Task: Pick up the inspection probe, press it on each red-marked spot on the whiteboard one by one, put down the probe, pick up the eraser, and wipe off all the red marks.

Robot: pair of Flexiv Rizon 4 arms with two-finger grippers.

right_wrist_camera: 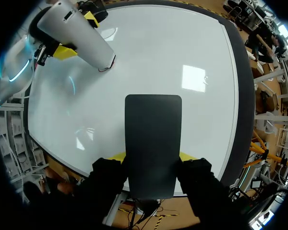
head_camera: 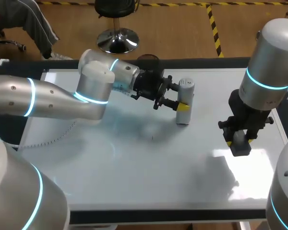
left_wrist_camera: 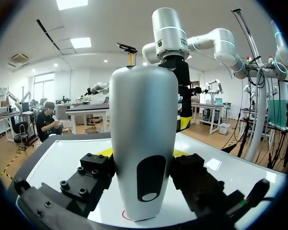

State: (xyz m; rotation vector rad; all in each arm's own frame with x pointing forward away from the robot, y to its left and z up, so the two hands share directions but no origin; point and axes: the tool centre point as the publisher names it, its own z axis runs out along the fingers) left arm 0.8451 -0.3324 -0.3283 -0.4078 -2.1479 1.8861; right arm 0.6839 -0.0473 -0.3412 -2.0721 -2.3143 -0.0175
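The grey-white inspection probe (head_camera: 185, 103) stands upright on the whiteboard (head_camera: 134, 167), and my left gripper (head_camera: 181, 96) is shut on it from the side. In the left wrist view the probe (left_wrist_camera: 144, 143) fills the gap between the fingers, and its tip rests on a red mark (left_wrist_camera: 128, 217). My right gripper (head_camera: 240, 140) hangs over the board's right part, shut on the dark eraser (head_camera: 240, 145). From the right wrist the eraser (right_wrist_camera: 152, 143) sits between the yellow tips, with the probe (right_wrist_camera: 81, 36) and a red mark (right_wrist_camera: 108, 67) ahead of it.
The whiteboard's dark frame (head_camera: 206, 61) runs along the far edge and its right side (right_wrist_camera: 240, 96). My left arm (head_camera: 48, 98) lies across the board's far left part. A faint small mark (head_camera: 152, 139) shows near the board's middle.
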